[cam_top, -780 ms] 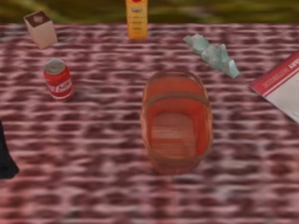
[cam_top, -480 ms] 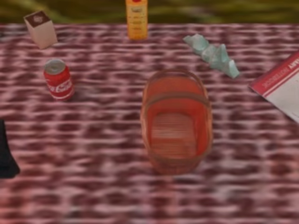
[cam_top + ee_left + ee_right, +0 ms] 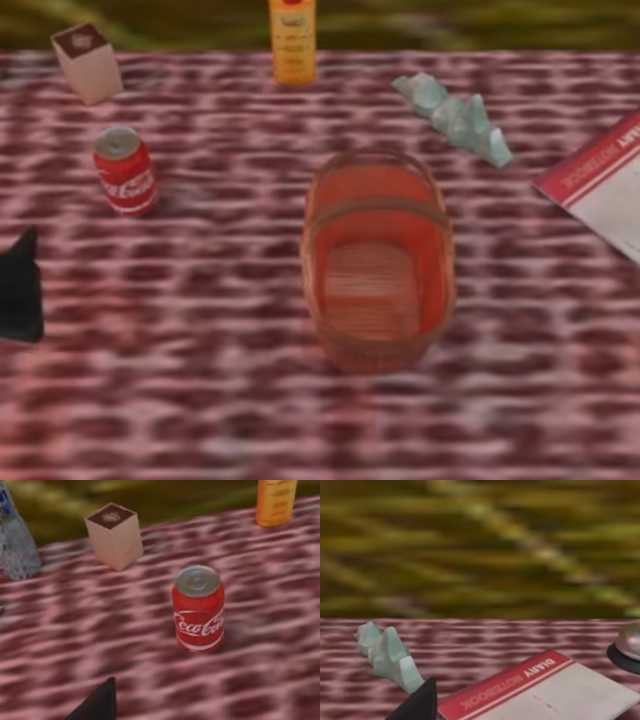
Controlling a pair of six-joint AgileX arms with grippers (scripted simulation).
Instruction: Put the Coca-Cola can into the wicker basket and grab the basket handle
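The Coca-Cola can (image 3: 126, 171) stands upright on the table's left side, near a small beige box (image 3: 88, 62) and well apart from the wicker basket (image 3: 378, 262) at centre, whose basket handle (image 3: 375, 209) arches across it. The left gripper (image 3: 20, 290) sits at the left edge, short of the can; how far its jaws are open I cannot tell. The right gripper is out of the top view.

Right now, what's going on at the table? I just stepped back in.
Nothing is held yet. The Coca-Cola can stands upright on the table's left, apart from the empty wicker basket, whose basket handle is untouched. The left end effector shows at the left edge, below the can and short of it; its wrist view looks at the can. The right arm is out of the top view, its camera facing the diary notebook.
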